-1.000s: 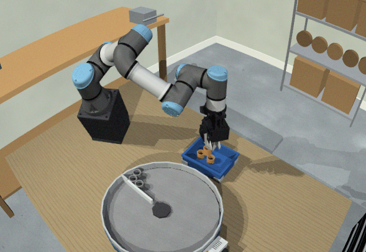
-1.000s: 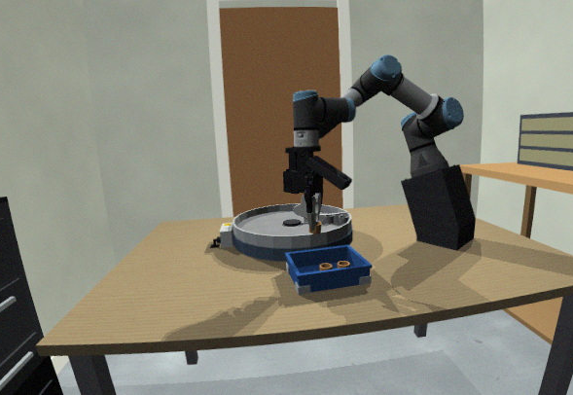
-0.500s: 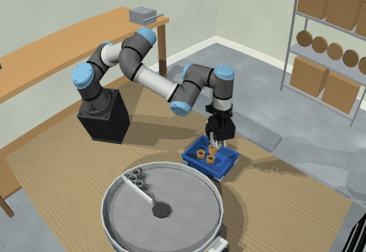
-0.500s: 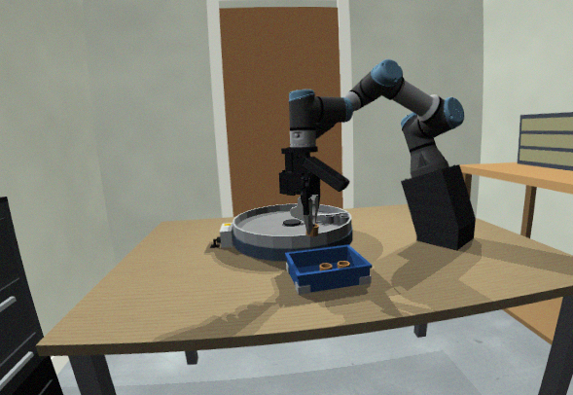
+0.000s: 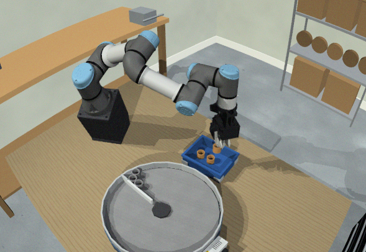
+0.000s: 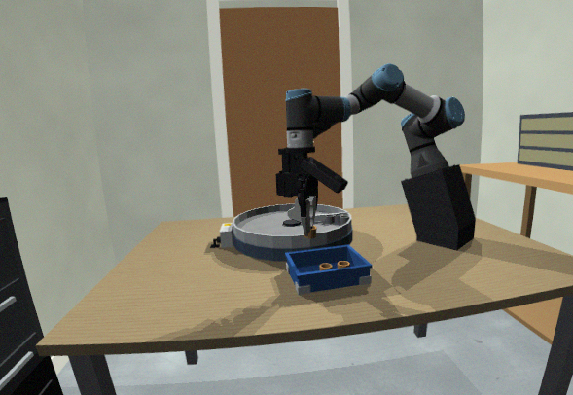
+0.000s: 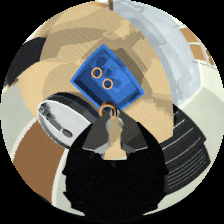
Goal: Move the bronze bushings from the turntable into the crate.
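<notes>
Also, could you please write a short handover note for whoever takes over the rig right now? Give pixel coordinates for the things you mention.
Gripper (image 5: 222, 145) (image 6: 309, 234) (image 7: 114, 108): shut on a bronze bushing (image 5: 216, 149) (image 6: 313, 232), held above the blue crate (image 5: 196, 161) (image 6: 333, 282) (image 7: 86, 89), not yet released.
In the crate: two bronze bushings.
On the turntable (image 5: 183, 229) (image 6: 258, 224) (image 7: 75, 120): three steel bushings, grouped by the white bar (image 5: 138, 190); no bronze one shows there.
Done: two bronze bushings delivered, steel ones left in place.
Left: lower the held bushing into the crate, open the fingers and back away; that looks like the last one.

Top view high, steeply downward
</notes>
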### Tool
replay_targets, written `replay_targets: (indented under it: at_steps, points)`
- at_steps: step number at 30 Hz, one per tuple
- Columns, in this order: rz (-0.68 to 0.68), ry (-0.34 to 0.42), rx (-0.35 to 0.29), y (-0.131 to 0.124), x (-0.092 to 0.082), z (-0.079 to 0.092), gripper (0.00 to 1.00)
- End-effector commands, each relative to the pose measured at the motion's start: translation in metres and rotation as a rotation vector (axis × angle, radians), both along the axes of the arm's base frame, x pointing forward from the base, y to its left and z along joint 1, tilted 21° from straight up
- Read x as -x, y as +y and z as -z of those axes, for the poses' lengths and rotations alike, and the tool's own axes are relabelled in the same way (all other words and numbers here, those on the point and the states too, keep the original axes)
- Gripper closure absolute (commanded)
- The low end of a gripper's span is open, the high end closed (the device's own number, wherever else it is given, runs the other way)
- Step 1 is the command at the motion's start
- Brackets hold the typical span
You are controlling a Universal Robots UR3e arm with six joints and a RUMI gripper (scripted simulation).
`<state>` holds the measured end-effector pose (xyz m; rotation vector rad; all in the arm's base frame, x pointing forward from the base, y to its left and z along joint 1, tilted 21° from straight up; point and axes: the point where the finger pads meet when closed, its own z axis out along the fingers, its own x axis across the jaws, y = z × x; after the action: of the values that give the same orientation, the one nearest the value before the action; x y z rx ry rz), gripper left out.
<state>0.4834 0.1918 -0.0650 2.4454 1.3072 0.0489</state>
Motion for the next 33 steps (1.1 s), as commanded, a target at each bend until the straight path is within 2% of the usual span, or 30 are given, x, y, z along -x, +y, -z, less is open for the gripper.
replay_targets:
  at_steps: [1,33]
  points:
    - [0.004,0.003,0.002,0.006,-0.004,-0.002,1.0]
    - [0.004,0.003,0.002,0.019,-0.012,0.001,1.0]
